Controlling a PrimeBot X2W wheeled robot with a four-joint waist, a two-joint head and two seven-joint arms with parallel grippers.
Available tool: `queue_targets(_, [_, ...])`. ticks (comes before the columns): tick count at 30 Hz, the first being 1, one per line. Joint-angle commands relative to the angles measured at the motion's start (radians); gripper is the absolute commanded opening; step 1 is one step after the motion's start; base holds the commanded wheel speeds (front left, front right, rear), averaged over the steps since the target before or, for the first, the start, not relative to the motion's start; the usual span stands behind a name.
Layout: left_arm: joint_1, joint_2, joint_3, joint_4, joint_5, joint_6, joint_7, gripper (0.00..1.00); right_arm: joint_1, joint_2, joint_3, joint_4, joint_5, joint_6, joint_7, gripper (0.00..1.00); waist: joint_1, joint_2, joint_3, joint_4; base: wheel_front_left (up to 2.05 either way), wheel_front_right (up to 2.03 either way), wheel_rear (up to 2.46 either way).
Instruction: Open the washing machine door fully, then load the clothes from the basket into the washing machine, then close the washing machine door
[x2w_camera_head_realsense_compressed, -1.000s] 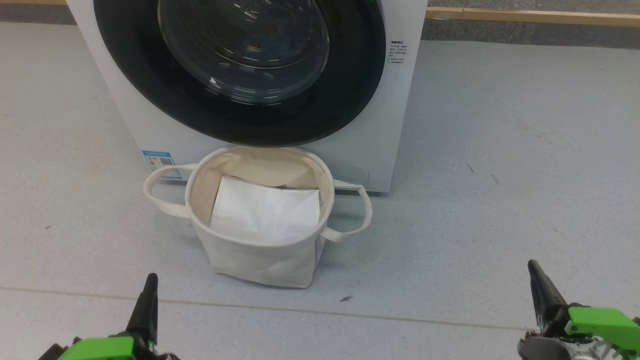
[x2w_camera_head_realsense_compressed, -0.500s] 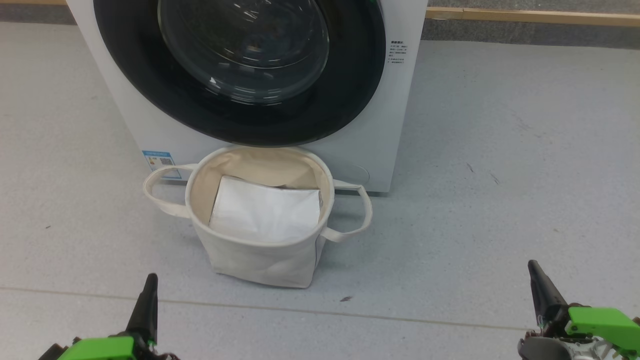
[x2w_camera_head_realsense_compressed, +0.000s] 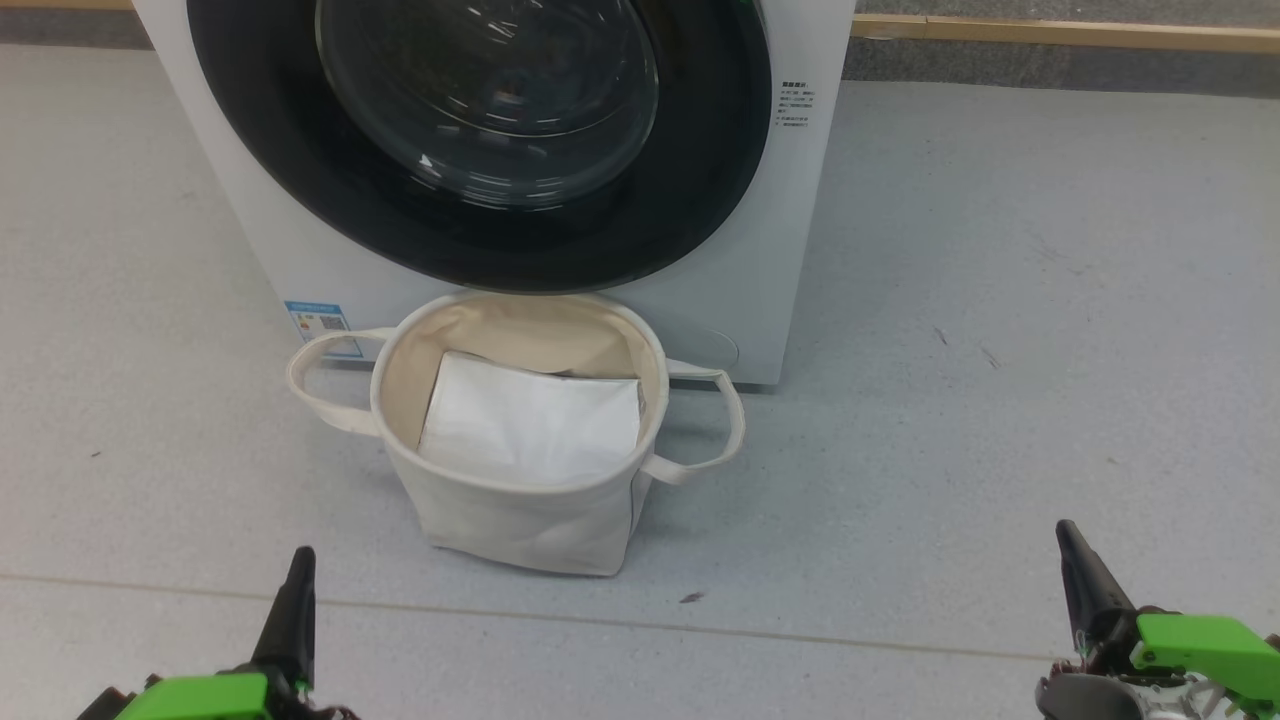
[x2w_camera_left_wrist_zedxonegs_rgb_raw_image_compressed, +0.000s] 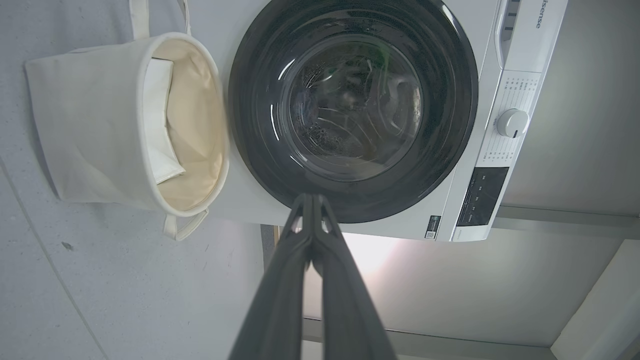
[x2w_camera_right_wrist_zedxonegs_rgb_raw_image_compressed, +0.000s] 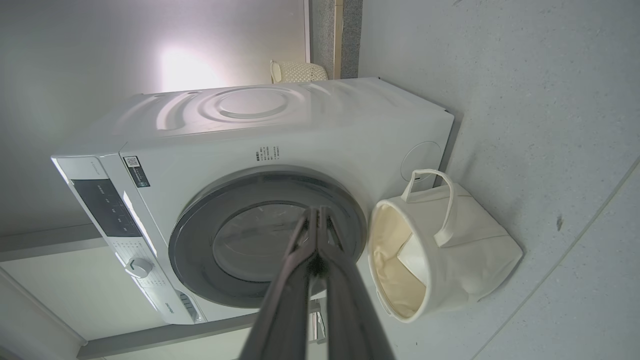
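Both your end effectors are pinched fully shut and hold nothing. The left end effector (x2w_camera_head_realsense_compressed: 299, 562) and the right end effector (x2w_camera_head_realsense_compressed: 1066, 536) are held well above the floor (x2w_camera_head_realsense_compressed: 1000, 350), fingers pointing at the washing machine (x2w_camera_head_realsense_compressed: 720, 300).

The washing machine door (x2w_camera_left_wrist_zedxonegs_rgb_raw_image_compressed: 350, 107) lies ahead of them and roughly between them. It sits shut, its black ring flush against the white front in both wrist views. The basket (x2w_camera_head_realsense_compressed: 520, 520) stands nearer to you than the door, just in front of the washer. It is ahead and to the right of the left end effector, well left of the right one.

Inside the basket you see a flat white sheet (x2w_camera_head_realsense_compressed: 530, 420) leaning on the lining, and none of the printed clothes. The door glass is dark and full of reflections, so you cannot tell what is in the drum.

This fits two stages. Either the clothes are in the drum behind a closed door, or they lie under the sheet and the door waits to be opened. Settle that before you commit an arm. Look through the glass from the left wrist view and check the basket's bottom past the sheet's edge.

Whichever it is, the basket's loop handles stick out sideways near the door's lower arc. I judge that any reach should pass above the rim.
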Motion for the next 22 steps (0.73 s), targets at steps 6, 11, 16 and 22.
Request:
queue_targets(6, [-0.043,0.007,0.034,-0.036,0.003,-0.007,0.007,0.0,-0.047,-0.008,0.018,-0.036,0.003,0.0,0.009,0.0,0.0,0.0,0.0,0.0,0.0,0.0,0.0])
queue_targets(11, [-0.043,0.007,0.034,-0.036,0.003,-0.007,0.008,0.0,-0.047,-0.008,0.018,-0.036,0.002,0.0,0.009,0.0,0.0,0.0,0.0,0.0,0.0,0.0,0.0])
queue_targets(16, [-0.043,0.007,0.034,-0.036,0.003,-0.007,0.008,0.0,-0.047,-0.008,0.018,-0.036,0.002,0.0,0.009,0.0,0.0,0.0,0.0,0.0,0.0,0.0,0.0])
queue_targets(22, [-0.043,0.007,0.035,-0.036,0.003,-0.007,0.008,0.0,-0.047,-0.008,0.018,-0.036,0.002,0.0,0.009,0.0,0.0,0.0,0.0,0.0,0.0,0.0,0.0])
